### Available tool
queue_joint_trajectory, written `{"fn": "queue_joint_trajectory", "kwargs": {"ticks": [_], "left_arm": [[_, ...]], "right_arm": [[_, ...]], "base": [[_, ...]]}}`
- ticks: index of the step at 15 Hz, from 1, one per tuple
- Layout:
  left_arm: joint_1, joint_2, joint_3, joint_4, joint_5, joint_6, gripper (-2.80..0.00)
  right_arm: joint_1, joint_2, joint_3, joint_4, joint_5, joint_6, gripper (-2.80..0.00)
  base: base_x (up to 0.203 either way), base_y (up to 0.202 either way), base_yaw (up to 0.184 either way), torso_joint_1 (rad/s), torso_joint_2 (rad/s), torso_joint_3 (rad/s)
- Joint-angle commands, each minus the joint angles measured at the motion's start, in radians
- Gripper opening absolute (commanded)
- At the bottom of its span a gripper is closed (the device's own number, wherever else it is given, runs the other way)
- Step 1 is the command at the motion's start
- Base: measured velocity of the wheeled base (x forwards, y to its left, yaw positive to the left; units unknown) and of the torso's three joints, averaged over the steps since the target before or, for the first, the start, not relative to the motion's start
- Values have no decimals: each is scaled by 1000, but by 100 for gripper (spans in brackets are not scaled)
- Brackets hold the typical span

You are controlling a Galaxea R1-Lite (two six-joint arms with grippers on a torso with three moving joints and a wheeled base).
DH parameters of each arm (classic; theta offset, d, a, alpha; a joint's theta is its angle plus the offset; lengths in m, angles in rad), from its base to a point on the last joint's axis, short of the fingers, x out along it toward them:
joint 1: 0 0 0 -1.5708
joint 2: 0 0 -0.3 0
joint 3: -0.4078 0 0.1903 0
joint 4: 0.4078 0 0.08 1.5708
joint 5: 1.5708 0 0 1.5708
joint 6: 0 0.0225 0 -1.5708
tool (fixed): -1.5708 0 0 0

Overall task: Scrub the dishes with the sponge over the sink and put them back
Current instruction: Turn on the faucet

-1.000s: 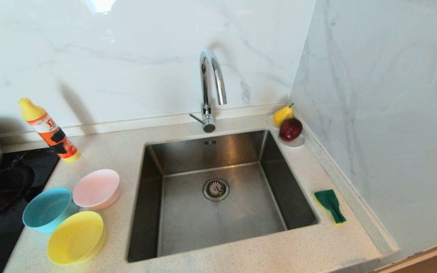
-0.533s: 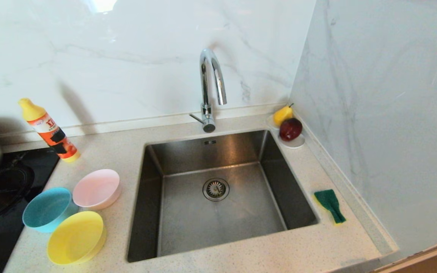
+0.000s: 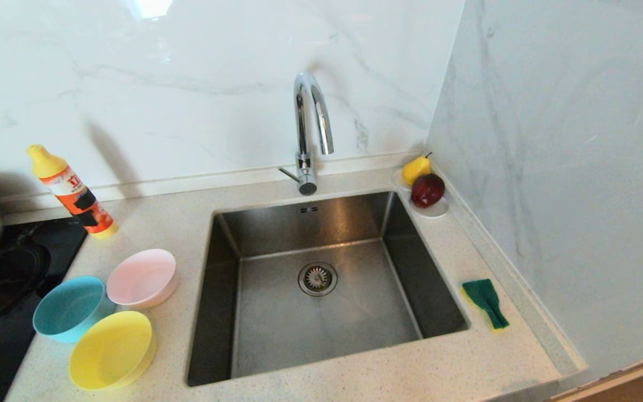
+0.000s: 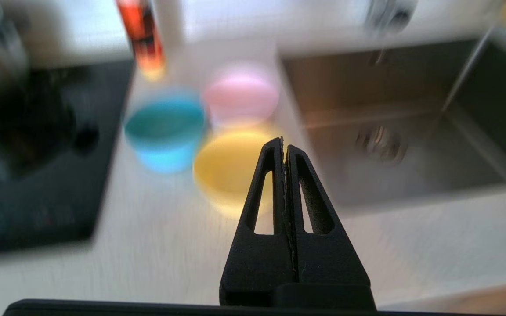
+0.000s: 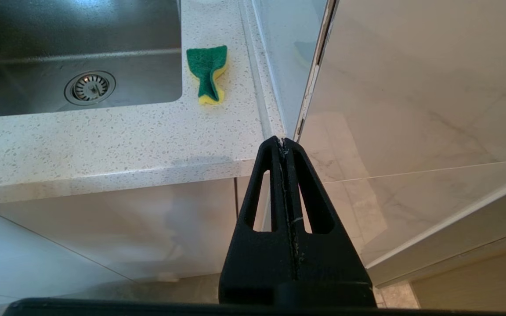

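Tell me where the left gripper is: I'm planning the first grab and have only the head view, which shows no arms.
Observer: The left gripper is shut and empty, pointing toward the yellow bowl and clear of it.
Operator: And the right one?
Observer: The right gripper is shut and empty too, out in front of the counter edge.
Operator: Near the sponge?
Observer: No, the sponge lies well beyond its tips, untouched.

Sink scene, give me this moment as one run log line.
stage: start, nothing picked | left gripper: shut, empty | right gripper: shut, empty | sponge: counter, right of sink | bowls: left of sink
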State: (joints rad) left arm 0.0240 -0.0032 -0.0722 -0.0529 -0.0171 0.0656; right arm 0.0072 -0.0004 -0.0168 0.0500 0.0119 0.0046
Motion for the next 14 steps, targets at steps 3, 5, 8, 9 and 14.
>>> {"fn": "queue_joint_trajectory", "kwargs": {"ticks": [3, 5, 8, 9, 14], "left_arm": [[1, 110, -300, 156, -45, -2, -280], [1, 315, -434, 201, -65, -7, -280], [1, 694, -640, 214, -94, -63, -280], [1, 826, -722, 212, -113, -93, -280], [0, 1358, -1155, 187, -340, -330, -280]], "right_arm": [[0, -1, 0, 1, 0, 0, -280], [0, -1, 0, 1, 0, 0, -280], [0, -1, 0, 1, 0, 0, -280], [0, -1, 0, 1, 0, 0, -280], [0, -1, 0, 1, 0, 0, -280]], "base": [[0, 0, 0, 0, 0, 0], [0, 0, 0, 0, 0, 0], [0, 0, 0, 0, 0, 0], [0, 0, 0, 0, 0, 0], [0, 0, 0, 0, 0, 0]]}}
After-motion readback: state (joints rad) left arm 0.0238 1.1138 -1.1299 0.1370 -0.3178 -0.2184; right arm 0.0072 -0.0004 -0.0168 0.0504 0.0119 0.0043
